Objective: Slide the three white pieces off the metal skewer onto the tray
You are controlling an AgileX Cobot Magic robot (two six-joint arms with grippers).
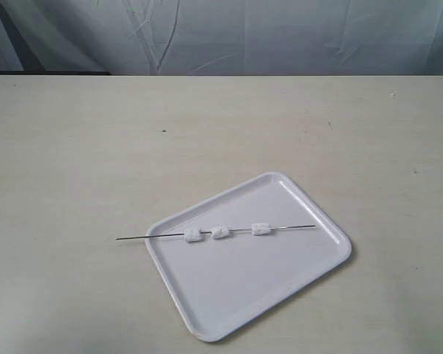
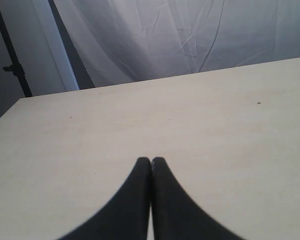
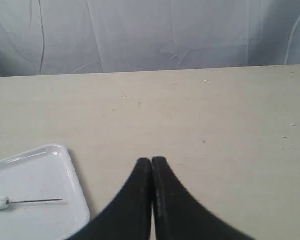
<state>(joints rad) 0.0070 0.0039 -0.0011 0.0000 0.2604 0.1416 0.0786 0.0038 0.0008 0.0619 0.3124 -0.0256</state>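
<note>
Currently, white tray (image 1: pixel 240 291) lying askew on pale table (image 1: pixel 88 147), near and right of centre, metal skewer (image 1: pixel 136 237) across its far half, one end overhanging the left rim, three white pieces (image 1: pixel 221 232) threaded along it, left gripper (image 2: pixel 151 161) and right gripper (image 3: pixel 151 160) both pressed together, holding nothing

The tray (image 1: pixel 236 291) looks like white plastic, smooth, with a soft sheen on its floor and rim. The metal skewer (image 1: pixel 240 231) is thin grey metal with a faint gleam. The three white pieces (image 1: pixel 221 232) look soft and matt, slightly rough (spongy, like marshmallow). The table (image 1: pixel 74 147) is pale cream, matt, faintly grained and lightly specked. Behind it hangs creased grey-white cloth (image 1: pixel 280 37). The left tool (image 2: pixel 151 161) and right tool (image 3: pixel 151 161) are black, smooth and matt (plastic or rubber, unclear).
</note>
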